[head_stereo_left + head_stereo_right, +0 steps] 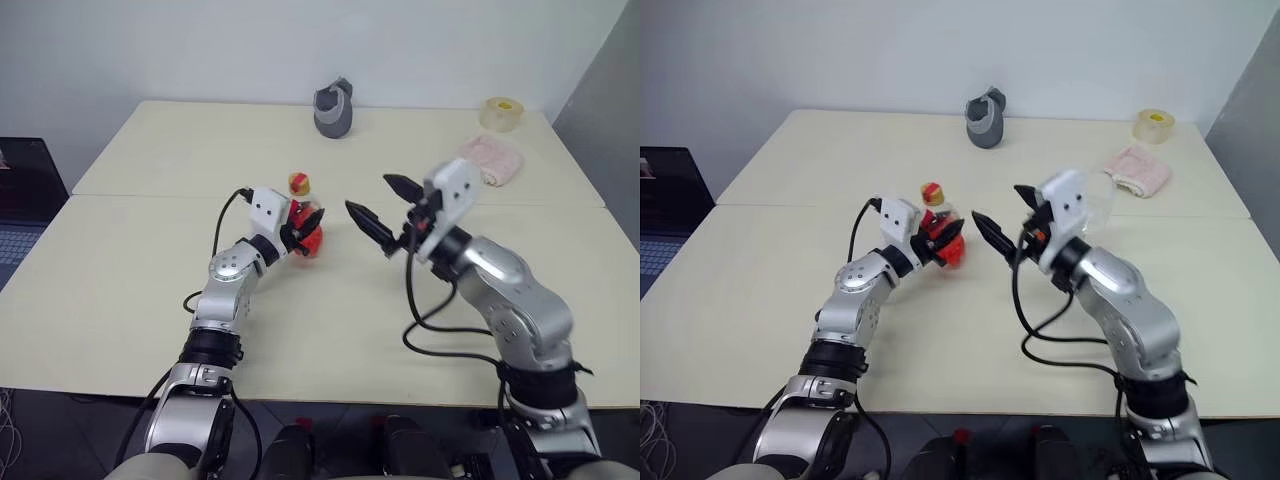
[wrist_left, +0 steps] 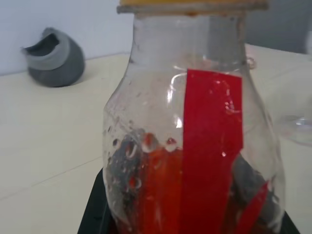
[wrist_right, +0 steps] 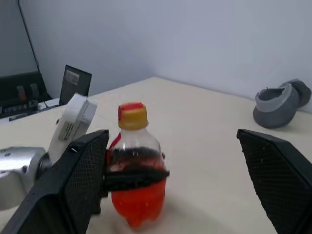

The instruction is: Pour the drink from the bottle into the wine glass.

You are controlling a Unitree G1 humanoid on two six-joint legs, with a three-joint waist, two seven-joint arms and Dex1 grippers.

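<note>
Cream table [image 1: 130,290], mid-frame: my left gripper [image 1: 303,232] pinches the bottle [image 1: 306,222] belly, light, slippery plastic; right gripper [image 1: 384,206] gapes empty.

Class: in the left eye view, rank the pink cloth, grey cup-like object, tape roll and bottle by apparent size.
1. pink cloth
2. grey cup-like object
3. tape roll
bottle: unranked, partly hidden by the left gripper and nearer the camera.
</note>
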